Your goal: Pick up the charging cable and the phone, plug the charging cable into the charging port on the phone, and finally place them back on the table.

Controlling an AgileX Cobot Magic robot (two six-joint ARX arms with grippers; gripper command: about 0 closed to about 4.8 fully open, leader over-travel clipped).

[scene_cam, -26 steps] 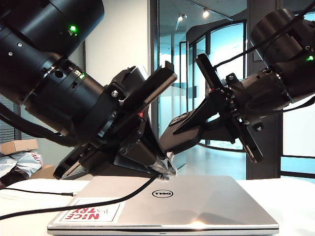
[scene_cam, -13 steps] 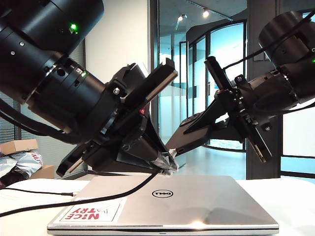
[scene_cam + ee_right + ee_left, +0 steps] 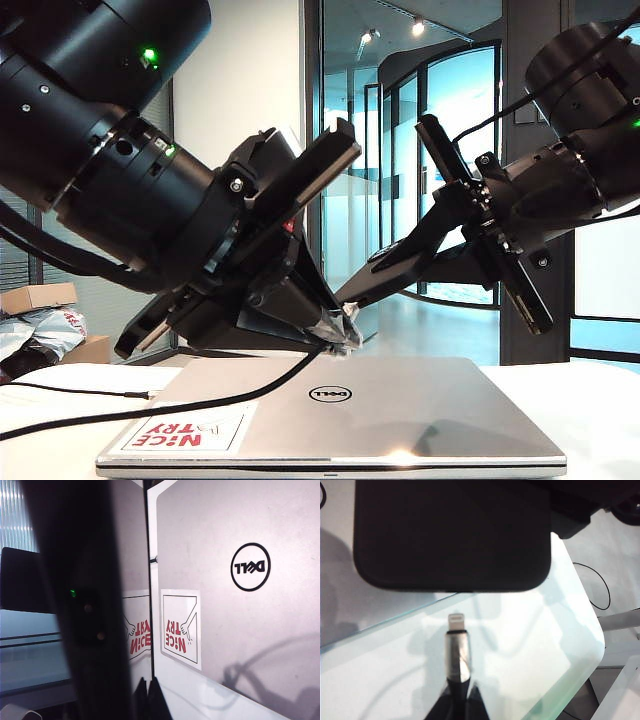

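Observation:
My left gripper (image 3: 456, 702) is shut on the charging cable (image 3: 456, 655) just behind its silvery plug (image 3: 456, 622). The plug points at the bottom edge of the black phone (image 3: 452, 530) and stops a little short of it. My right gripper (image 3: 147, 700) is shut on the phone (image 3: 75, 605), which shows edge-on there. In the exterior view both grippers meet above the laptop: the left gripper (image 3: 325, 330) with the plug (image 3: 345, 325), the right gripper (image 3: 400, 262) with the phone (image 3: 360, 292) slanting down toward the plug. The cable (image 3: 250, 398) trails off to the left.
A shut silver Dell laptop (image 3: 340, 415) with a red-lettered sticker (image 3: 185, 432) lies on the white table (image 3: 600, 420) under both grippers. A second thin black cord (image 3: 90, 392) with a dark tip lies on the table at the left.
My right arm has shifted a little to the right and its wrist has rolled, tilting the phone. The left gripper with the plug has stayed almost still.

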